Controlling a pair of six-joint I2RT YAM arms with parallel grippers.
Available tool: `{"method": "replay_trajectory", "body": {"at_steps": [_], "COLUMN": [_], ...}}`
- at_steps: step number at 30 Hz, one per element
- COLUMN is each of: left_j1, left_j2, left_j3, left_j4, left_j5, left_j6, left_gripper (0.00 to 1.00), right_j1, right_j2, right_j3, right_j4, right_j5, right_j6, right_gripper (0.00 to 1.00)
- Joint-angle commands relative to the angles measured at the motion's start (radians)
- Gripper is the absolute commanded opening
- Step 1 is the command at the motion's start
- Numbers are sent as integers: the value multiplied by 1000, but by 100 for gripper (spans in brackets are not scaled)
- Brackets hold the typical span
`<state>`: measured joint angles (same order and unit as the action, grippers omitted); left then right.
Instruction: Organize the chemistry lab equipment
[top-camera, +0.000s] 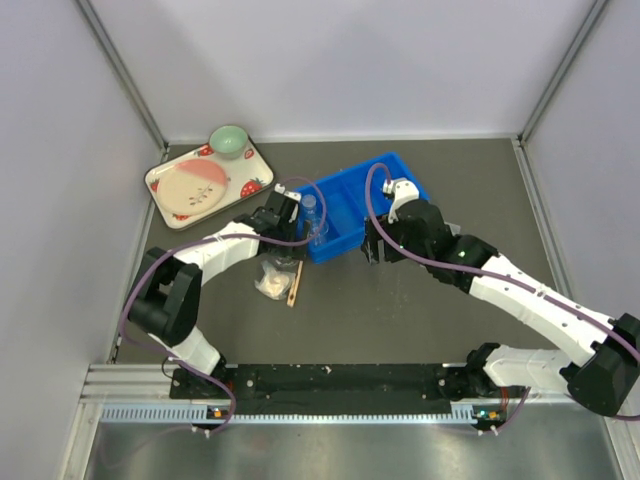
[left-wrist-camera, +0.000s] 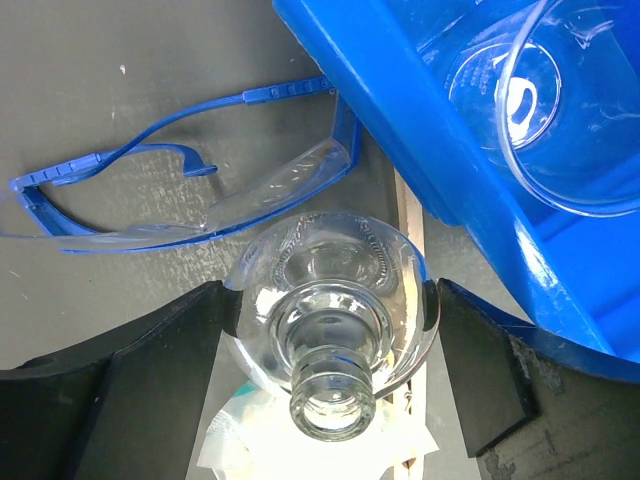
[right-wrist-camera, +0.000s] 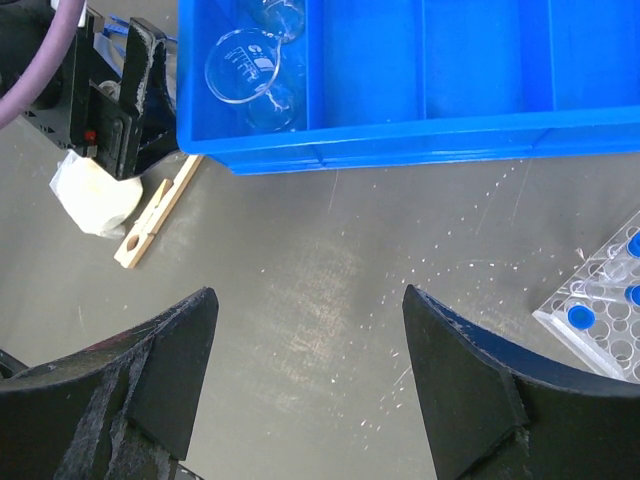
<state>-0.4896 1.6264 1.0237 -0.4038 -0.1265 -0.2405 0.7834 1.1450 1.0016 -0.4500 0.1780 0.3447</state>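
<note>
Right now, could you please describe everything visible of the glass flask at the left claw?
The flask is clear glass and looks empty: round body, short neck, thick-lipped mouth facing the wrist camera. It sits between the fingers of the left claw, its sides at or against them; a grip cannot be confirmed. Beyond it lie a white wad and a wooden stick.

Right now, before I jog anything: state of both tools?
Left tool: straddles the glass flask, fingers at its sides; cannot tell if it is clamped.
Right tool: open, holding nothing.
</note>
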Motion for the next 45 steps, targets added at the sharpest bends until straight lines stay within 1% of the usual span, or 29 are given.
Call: {"method": "replay_trajectory", "body": {"at_steps": [1,4,9,10,13,14,16,17,20,27,31,35,40,45], "left_j1": [-10,-10,-12,-14,-15,-15,-17,-17,-18,-23,-23,-23,-23,-23], "left_j2": [0,3,7,7,1,-2,-13,-17,-36,-109,-141,-149,-105,50], "left_j3": [18,18,19,21,24,27,32,33,47,125,208,329,436,663], "left_j4": [33,26,22,20,8,7,-6,-12,-33,-110,-162,-207,-196,-240], "left_j5": [-27,-30,-30,-30,-36,-41,-47,-47,-51,-77,-110,-122,-82,-12], "left_j6": [10,10,9,9,7,7,7,7,9,10,38,64,105,205], "left_gripper": [88,78,65,57,47,40,35,27,17,8,8,8,7,7], "right_j1": [11,10,10,8,10,10,10,10,11,10,10,10,10,10], "right_j2": [-24,-24,-36,-37,-41,-42,-44,-44,-47,-48,-51,-53,-65,-109], "right_j3": [-1,-4,-11,-14,-15,-15,-17,-18,-18,-17,-14,-6,-1,-14], "right_j4": [46,48,50,50,48,50,50,50,48,50,50,47,36,13], "right_j5": [-11,-14,-12,-11,-11,-11,-11,-11,-14,-14,-14,-15,-6,-14], "right_j6": [16,19,19,20,22,22,20,20,23,19,16,13,13,17], "right_gripper": [75,75,75,75,75,75,75,75,75,75,75,75,75,75]}}
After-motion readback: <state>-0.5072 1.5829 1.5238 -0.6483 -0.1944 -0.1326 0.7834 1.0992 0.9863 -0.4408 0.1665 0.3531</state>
